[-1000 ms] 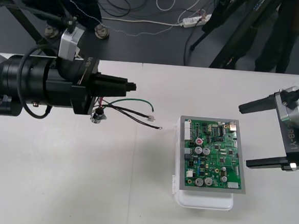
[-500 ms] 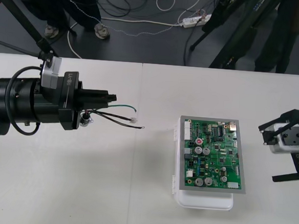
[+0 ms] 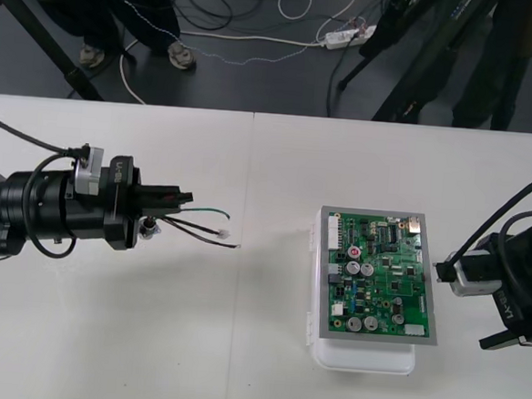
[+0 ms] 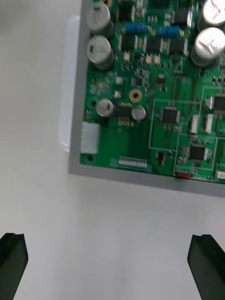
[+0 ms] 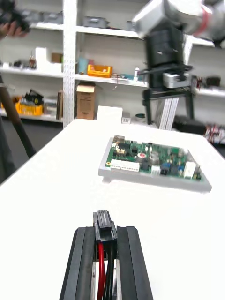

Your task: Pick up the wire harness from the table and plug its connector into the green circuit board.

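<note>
My left gripper [image 3: 186, 198] hovers over the left half of the table, shut on the wire harness. In the left wrist view its fingers [image 5: 84, 253] pinch the small black plug [image 5: 104, 226], which sticks out toward the board with red and black wires running back between them. Thin wires [image 3: 211, 232] and the round metal socket [image 3: 149, 227] hang below the gripper. The green circuit board [image 3: 381, 274] sits on its white base [image 3: 364, 357] right of centre. My right gripper [image 3: 464, 305] stands open just beyond the board's right edge, its fingers [image 4: 13, 262] wide apart above bare table.
The right gripper [image 5: 166, 86] hangs behind the board [image 5: 152, 161] in the left wrist view. A stretch of bare table [image 3: 271, 255] lies between the plug and the board. Dark floor with cables [image 3: 259, 35] runs past the table's far edge.
My left gripper has drawn back to the left and nearer the front edge, carrying the harness. The right gripper has turned and moved in toward the board's right edge.
</note>
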Robot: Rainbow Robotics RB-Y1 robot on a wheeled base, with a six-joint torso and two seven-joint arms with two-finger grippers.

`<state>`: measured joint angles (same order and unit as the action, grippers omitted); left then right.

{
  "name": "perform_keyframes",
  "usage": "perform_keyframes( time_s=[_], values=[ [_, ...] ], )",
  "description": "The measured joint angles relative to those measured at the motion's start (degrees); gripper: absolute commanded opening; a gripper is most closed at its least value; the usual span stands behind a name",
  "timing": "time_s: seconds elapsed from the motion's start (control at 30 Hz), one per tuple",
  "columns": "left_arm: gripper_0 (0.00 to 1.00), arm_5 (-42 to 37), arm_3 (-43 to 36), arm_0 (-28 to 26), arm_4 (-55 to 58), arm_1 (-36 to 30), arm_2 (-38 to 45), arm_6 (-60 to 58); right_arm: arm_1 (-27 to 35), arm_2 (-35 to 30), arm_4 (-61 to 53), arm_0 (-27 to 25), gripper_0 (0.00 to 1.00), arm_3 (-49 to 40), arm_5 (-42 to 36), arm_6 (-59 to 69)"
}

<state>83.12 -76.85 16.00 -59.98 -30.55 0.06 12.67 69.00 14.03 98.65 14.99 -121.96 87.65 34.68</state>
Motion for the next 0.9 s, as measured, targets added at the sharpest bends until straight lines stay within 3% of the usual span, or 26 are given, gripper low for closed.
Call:
perform_keyframes(
  time_s=[0.57,0.9],
  values=[
    [0.00,3.74,17.32,9.29,0.15,6.77,-8.32,10.95,-6.19,1.26,10.37,3.88,1.00,1.70,-1.52,0.00],
    [0.00,3.77,18.70,11.91,0.32,7.44,-14.92,15.98,-6.31,3.75,16.56,4.01,1.00,2.23,-4.58,-0.01]
  ],
)
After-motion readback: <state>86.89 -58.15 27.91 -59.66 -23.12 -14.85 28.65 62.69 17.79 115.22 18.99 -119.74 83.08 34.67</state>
